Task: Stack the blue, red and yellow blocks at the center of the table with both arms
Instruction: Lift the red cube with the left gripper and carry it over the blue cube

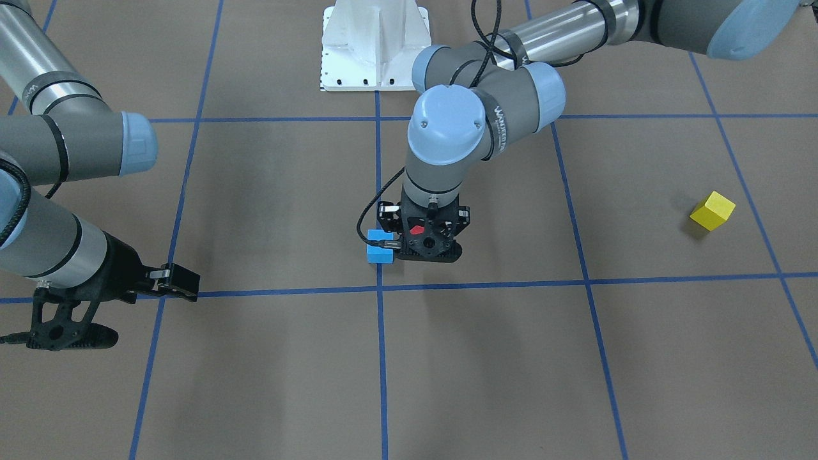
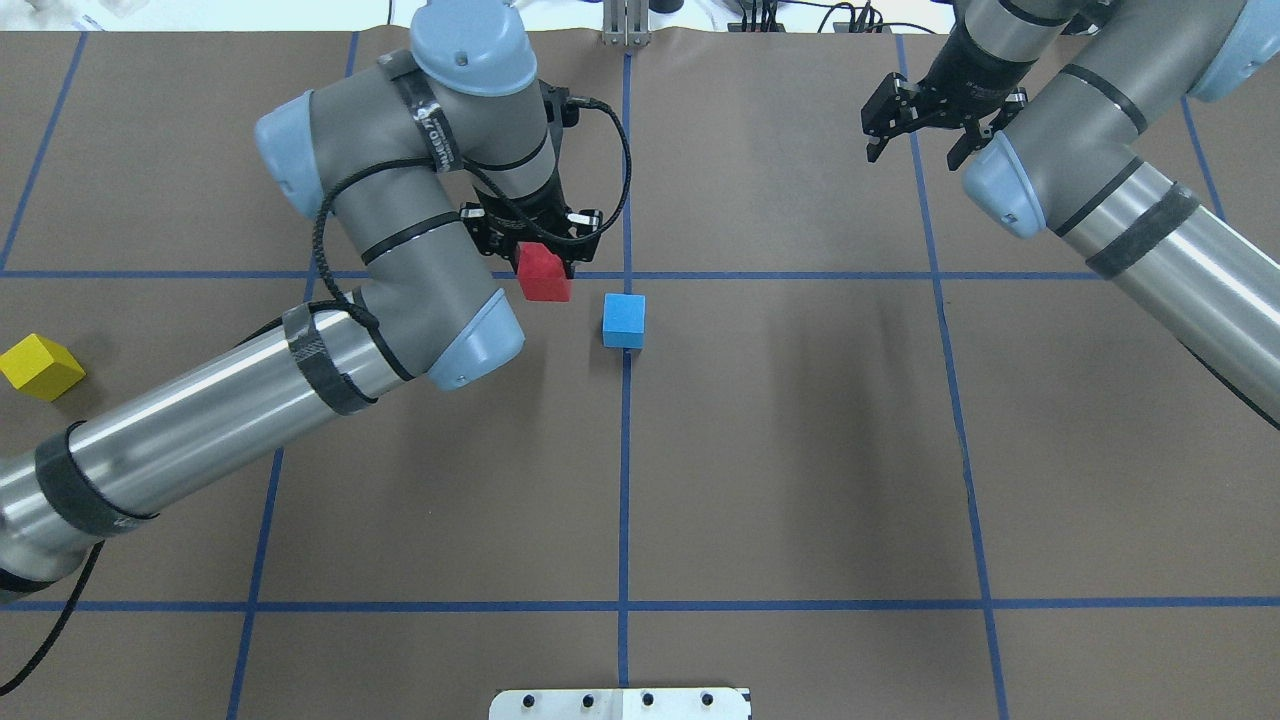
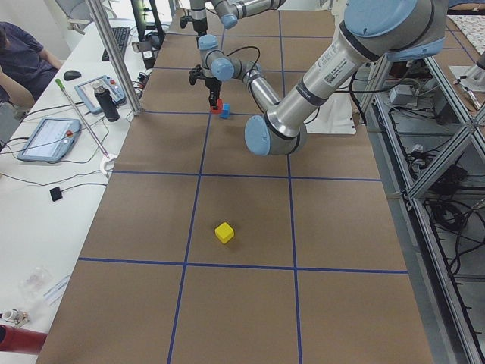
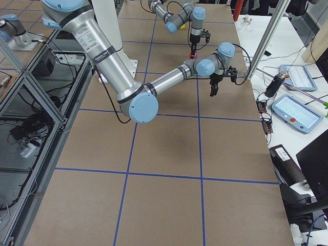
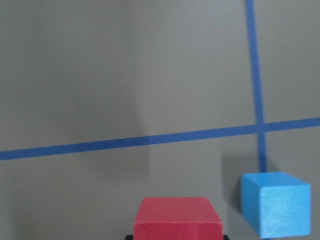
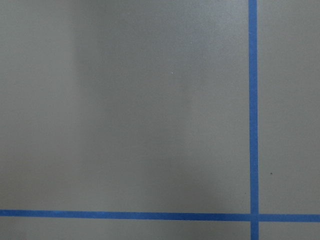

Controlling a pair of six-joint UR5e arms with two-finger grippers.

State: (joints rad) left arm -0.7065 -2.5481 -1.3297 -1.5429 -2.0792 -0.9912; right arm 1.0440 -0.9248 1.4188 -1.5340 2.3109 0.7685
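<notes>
While gripping the red block (image 5: 177, 218) with jaws closed on two opposite faces, hangs beside the blue block (image 5: 276, 202) rather than over it: thus the left gripper (image 2: 531, 250). Appears lifted off the table (image 2: 760, 450), to judge by the red cube's larger look in the overhead view; cannot tell how high against the blue top.

Blue block, taken from the jaws: to the robot's right and a touch toward its base, near but apart, with a strip of bare brown surface between the two cubes. Rests on the centre tape line (image 2: 624, 480), just on the robot's side of a crossing, faces roughly square to the grid. No long axis to mind on cubes; only faces to keep parallel.

Calls, most likely, for a short sideways carry to the right, then a straight descent and release onto blue.

Farther out, well apart on the robot's left: the yellow block (image 2: 40, 366), alone and untouched, nearer the left arm's reach than the right's.

On the opposite side: the right gripper (image 2: 908, 148), jaws spread and empty, raised toward the table's far edge, well away from all three blocks.
</notes>
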